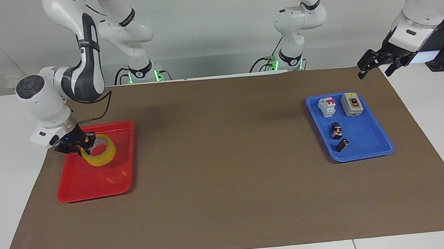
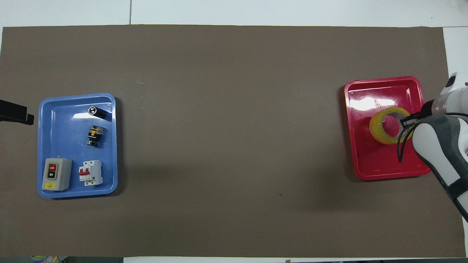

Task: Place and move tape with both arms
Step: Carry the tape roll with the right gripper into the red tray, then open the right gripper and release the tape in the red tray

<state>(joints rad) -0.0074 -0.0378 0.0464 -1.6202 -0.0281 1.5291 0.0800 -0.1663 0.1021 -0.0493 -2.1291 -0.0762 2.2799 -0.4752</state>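
Right now, line by line:

Right hand (image 1: 82, 145): hangs over the red tray (image 1: 92, 190), fingers clamped on the wall of the tape roll, one finger inside the ring and one outside.

Tape (image 1: 99, 152): a translucent yellow roll with a white core, gripped by the right hand and tilted; its lower edge sits low in the tray, though whether it touches the tray floor cannot be told. In the overhead view the tape (image 2: 385, 126) lies over the middle of the red tray (image 2: 365, 157).

Right arm (image 1: 79, 76): reaches from its base out to the right arm's end of the table, elbow high, wrist bent down over the tray.

Left hand (image 1: 375, 63): waits in the air over the table beside the blue tray, at the left arm's end, fingers spread apart and gripping nothing.

Blue tray (image 1: 366, 150): rests on the brown mat (image 1: 230, 179) toward the left arm's end, well apart from the red tray.

Tray contents: a white circuit breaker (image 1: 326, 106) with a red lever and a grey switch box (image 1: 352, 104) lie side by side at the end nearer the robots; a small black-and-orange part (image 1: 336, 130) and a small black part (image 1: 341, 145) lie farther from the robots.

Table (image 1: 6, 157): white, covered across its middle by the brown mat.
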